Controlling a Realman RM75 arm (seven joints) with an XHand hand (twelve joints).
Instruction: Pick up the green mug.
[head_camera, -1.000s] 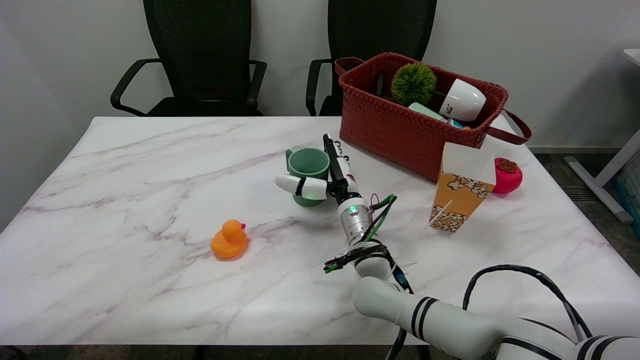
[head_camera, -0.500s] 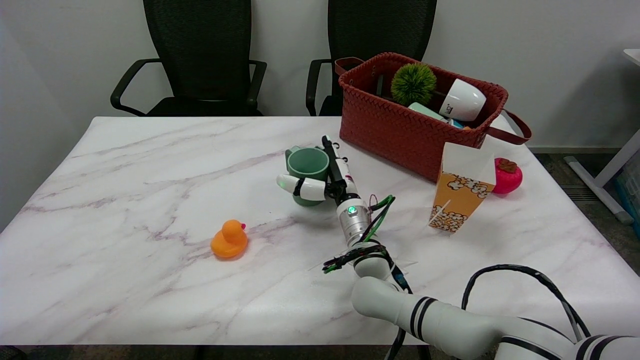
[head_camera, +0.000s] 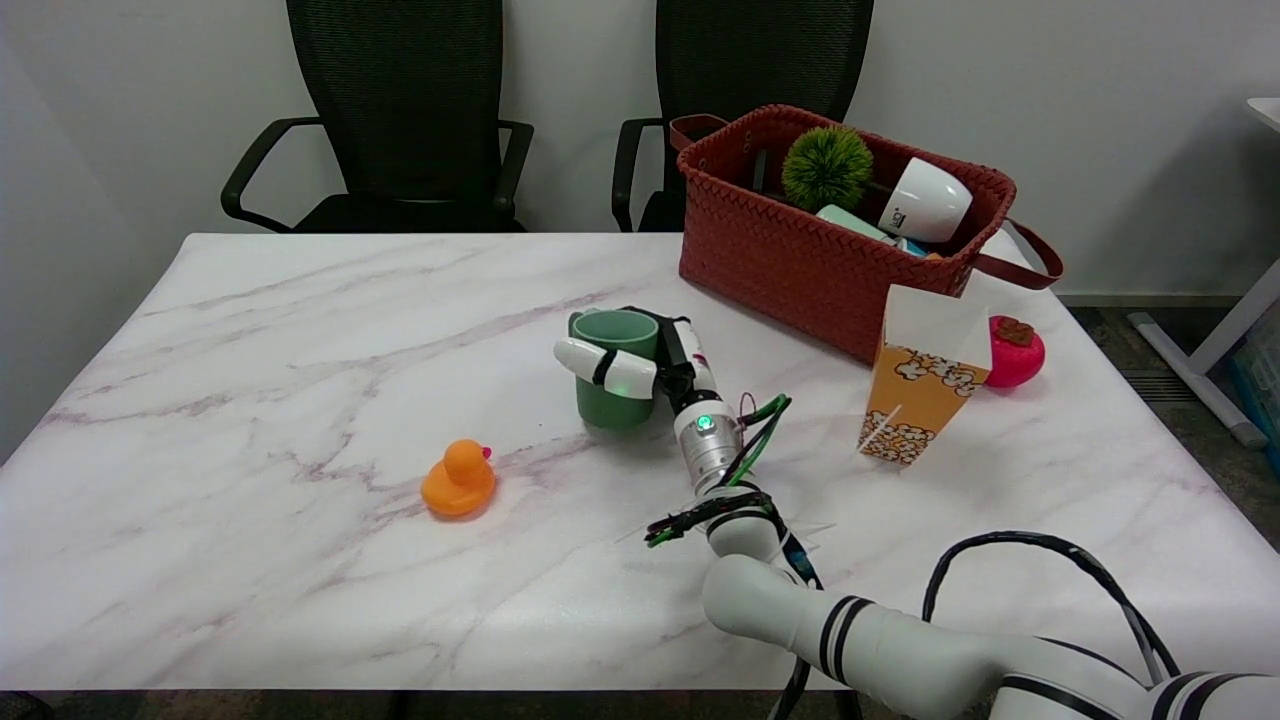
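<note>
The green mug (head_camera: 611, 395) stands upright near the middle of the marble table (head_camera: 250, 420), its opening facing up. My right hand (head_camera: 645, 362) wraps it from the right side: the white thumb crosses the mug's near face just under the rim, and the other fingers curl around the far side of the rim. The mug's handle, on its far left, is mostly hidden. The mug's base touches the table. The white forearm reaches in from the lower right.
An orange rubber duck (head_camera: 458, 480) sits left of the mug, nearer the front. A popcorn box (head_camera: 922, 378) and a pink-red toy (head_camera: 1016, 352) stand to the right. A red woven basket (head_camera: 790, 250) with several items sits behind them. Two black chairs stand beyond the table.
The fingers have closed around the mug's rim, and the thumb now presses its near face. The mug has shifted slightly toward the camera and shows more of its side wall.
</note>
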